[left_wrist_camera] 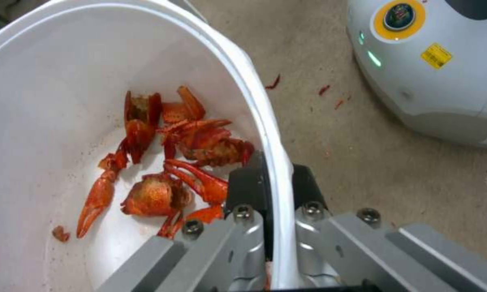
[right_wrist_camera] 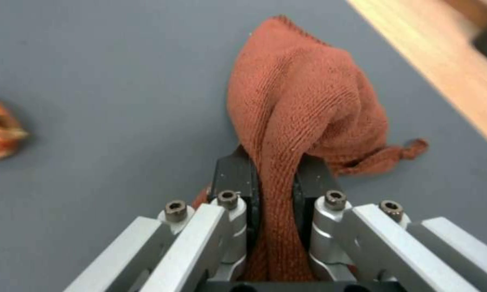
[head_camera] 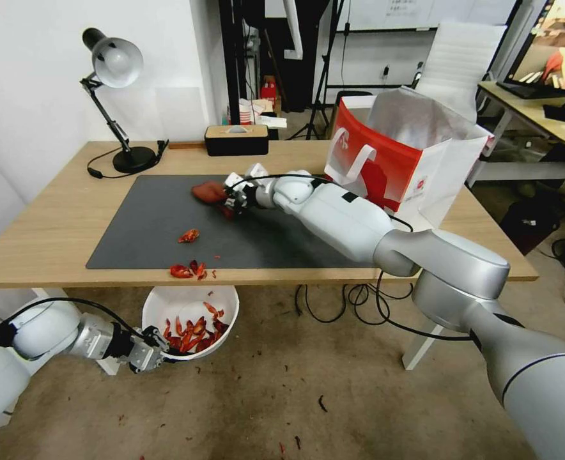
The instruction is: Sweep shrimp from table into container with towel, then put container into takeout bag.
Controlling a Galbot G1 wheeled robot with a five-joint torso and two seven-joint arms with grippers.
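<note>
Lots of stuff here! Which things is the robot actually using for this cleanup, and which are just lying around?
In use:
towel, pinched by right gripper
bowl, rim gripped by left gripper
shrimp on table

Just there:
takeout bag
lamp
tissue box
chair

Bright, even indoor light, soft shadows, wide-angle bending at head-view edges, blurry wrist-view backgrounds.

Rumpled brick-red towel [head_camera: 209, 191] lies on the table's [head_camera: 52, 223] grey mat, near red shrimp [head_camera: 188, 236] pieces.
</note>
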